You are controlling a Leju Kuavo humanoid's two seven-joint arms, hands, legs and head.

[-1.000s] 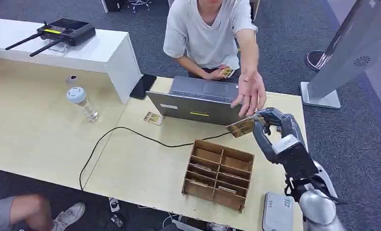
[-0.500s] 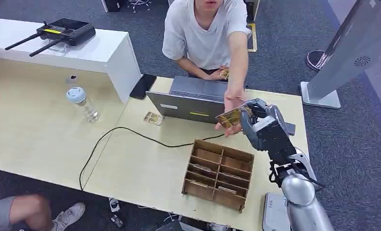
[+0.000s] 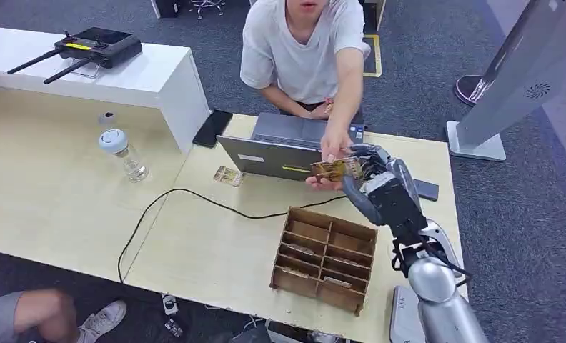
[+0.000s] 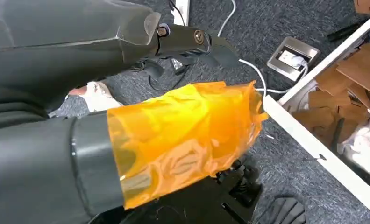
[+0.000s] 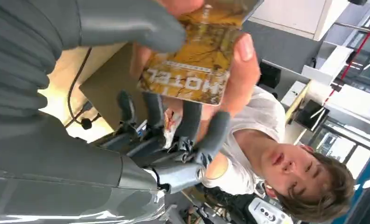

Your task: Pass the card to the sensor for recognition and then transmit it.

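My right hand (image 3: pixel 377 191) is raised over the table in front of the laptop (image 3: pixel 280 151) and pinches a yellow-brown card (image 3: pixel 331 170). In the right wrist view the grey thumb (image 5: pixel 127 23) presses on the card (image 5: pixel 197 70), printed "HOTEL", with the dark fingers (image 5: pixel 188 121) behind it. A person's hand (image 3: pixel 329 148) reaches over the laptop and grips the same card; their fingertip (image 5: pixel 243 56) lies on its edge. My left hand (image 4: pixel 192 39) hangs beside my body above the floor, a finger stretched out, holding nothing.
A wooden compartment box (image 3: pixel 326 259) sits near the table's front edge, with a grey flat device (image 3: pixel 407 319) to its right. Another card (image 3: pixel 228 176), a black cable (image 3: pixel 194 196), a bottle (image 3: pixel 125 153) and a phone (image 3: pixel 212 127) lie further left. A white stand (image 3: pixel 502 93) rises at the right.
My right hand has carried the card left and toward the laptop. The person's hand, open above it before, has come down and taken hold of the card.
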